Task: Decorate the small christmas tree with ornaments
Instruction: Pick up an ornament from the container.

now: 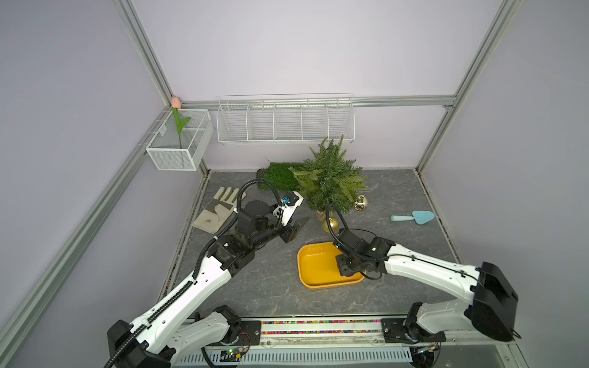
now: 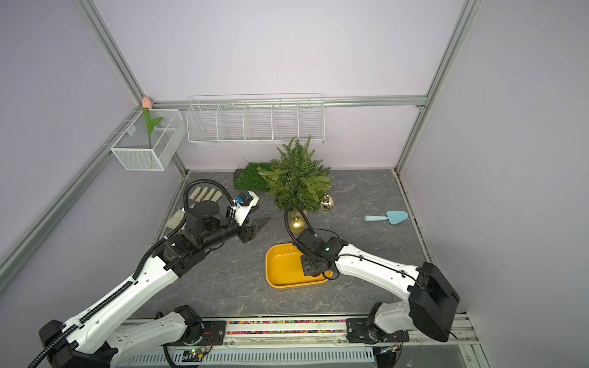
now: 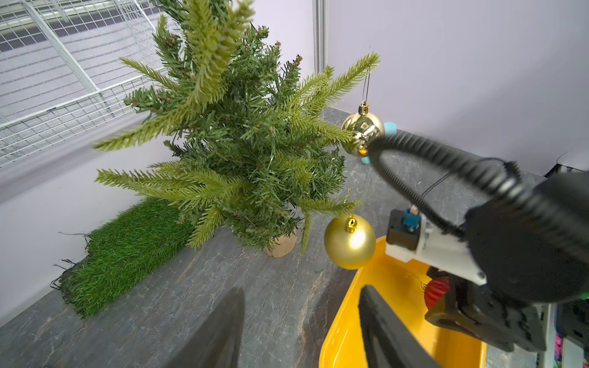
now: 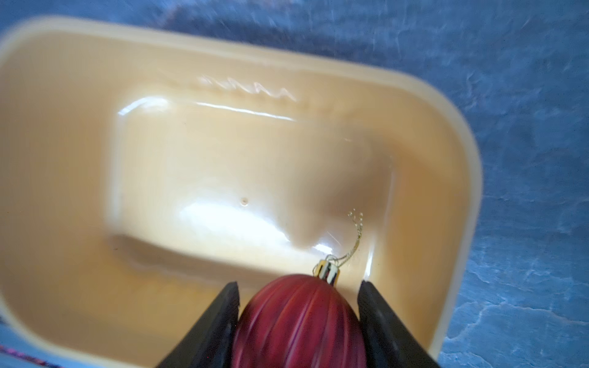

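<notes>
right gripper (image 4: 299,283): down in the yellow tray (image 4: 223,47), jaws pressed on both sides of the red ornament (image 4: 299,325). Looks like a proper grip to me, though it's a bit blurry.
left gripper (image 3: 302,288): fingers apart, nothing in them, hovering above the table near the tree.
red ornament: low by the tray wall, cap and gold loop poking out past the jaws.
small christmas tree (image 1: 331,181): upright at the back, just beside the grass mat (image 1: 277,178).
matte gold ornament (image 3: 349,242): hanging off a low branch tip.
shiny gold ornament (image 3: 363,130): hanging higher up.
step: grabbing the last bauble, I reckon.
next: lift it clear of the tray wall, then get that thin loop over a free branch. Fiddly one.
</notes>
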Available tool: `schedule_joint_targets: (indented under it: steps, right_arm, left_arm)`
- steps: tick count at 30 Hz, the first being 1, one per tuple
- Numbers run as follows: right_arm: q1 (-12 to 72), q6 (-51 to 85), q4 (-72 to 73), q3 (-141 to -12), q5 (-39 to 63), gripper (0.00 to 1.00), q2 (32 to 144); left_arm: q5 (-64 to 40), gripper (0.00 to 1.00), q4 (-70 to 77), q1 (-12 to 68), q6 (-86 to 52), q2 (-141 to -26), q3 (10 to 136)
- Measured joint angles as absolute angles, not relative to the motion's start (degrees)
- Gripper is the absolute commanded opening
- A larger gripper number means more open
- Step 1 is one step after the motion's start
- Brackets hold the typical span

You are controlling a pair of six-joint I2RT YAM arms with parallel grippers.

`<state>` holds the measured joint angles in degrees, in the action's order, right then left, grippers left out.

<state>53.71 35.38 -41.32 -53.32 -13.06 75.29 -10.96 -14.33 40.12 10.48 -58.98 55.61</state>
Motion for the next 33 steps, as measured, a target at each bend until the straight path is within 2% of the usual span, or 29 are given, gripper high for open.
schedule_joint_targets:
  steps: [10,13,17,26,28,33]
  right_arm:
    - [49.1,23.2,-36.9,-53.6,-9.2,0.50,56.1]
    - [48.5,17.1,-31.9,-52.4,-7.9,0.46,50.3]
    - [48.4,6.8,-19.1,-47.1,-7.6,0.45,44.1]
    - [48.1,-16.2,14.8,-40.2,-4.6,0.43,46.3]
    - [48.1,-20.4,21.3,-40.2,-3.4,0.43,47.3]
    - [47.9,-27.6,31.1,-40.1,-1.1,0.42,49.1]
  left_arm:
    - [-19.0,0.56,-11.8,40.1,10.2,-60.2,58.4]
    - [-22.1,0.54,-9.9,40.1,8.2,-61.3,59.8]
    - [-25.4,0.54,-6.0,40.4,2.7,-62.7,60.3]
    - [-26.2,0.64,14.0,48.3,-15.5,-64.7,55.4]
    - [-26.3,0.72,19.8,49.0,-19.7,-66.3,54.0]
    - [-25.5,0.80,32.2,49.1,-29.8,-69.3,51.3]
